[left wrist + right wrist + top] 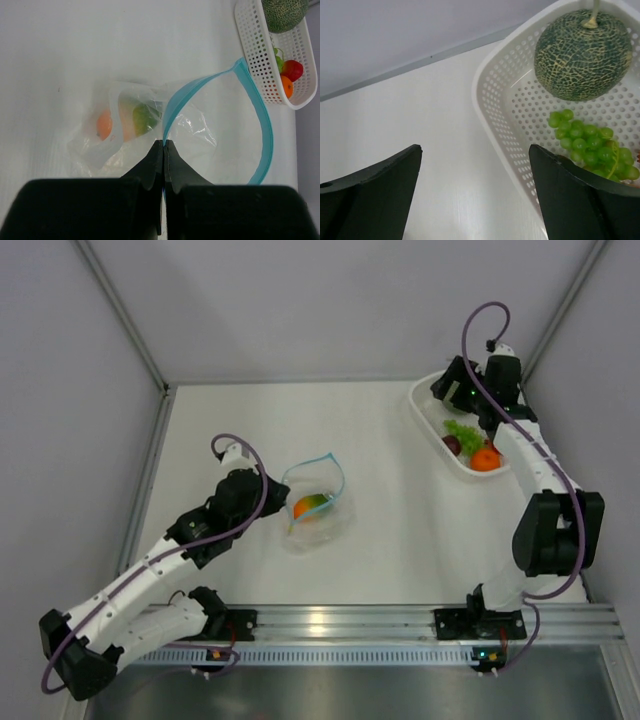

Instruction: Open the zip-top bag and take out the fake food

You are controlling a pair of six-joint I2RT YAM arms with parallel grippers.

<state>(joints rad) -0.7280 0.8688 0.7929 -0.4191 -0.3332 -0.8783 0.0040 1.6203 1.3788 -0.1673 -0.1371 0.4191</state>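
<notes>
The clear zip-top bag [318,502] lies mid-table with its blue zip strip [250,100] spread into an open loop. A green-orange piece [308,506] sits inside it, also in the left wrist view [125,122]. My left gripper [164,143] is shut on the bag's blue strip at its left edge. My right gripper [475,150] is open and empty, above the rim of the white basket [495,120]. The basket holds a grey-green melon [582,55], green grapes [590,142], an orange ball [486,459] and a dark red piece [452,445].
The white perforated basket [432,425] stands at the back right near the right wall. A metal rail [330,622] runs along the near edge. Grey walls close in the table on the left, back and right.
</notes>
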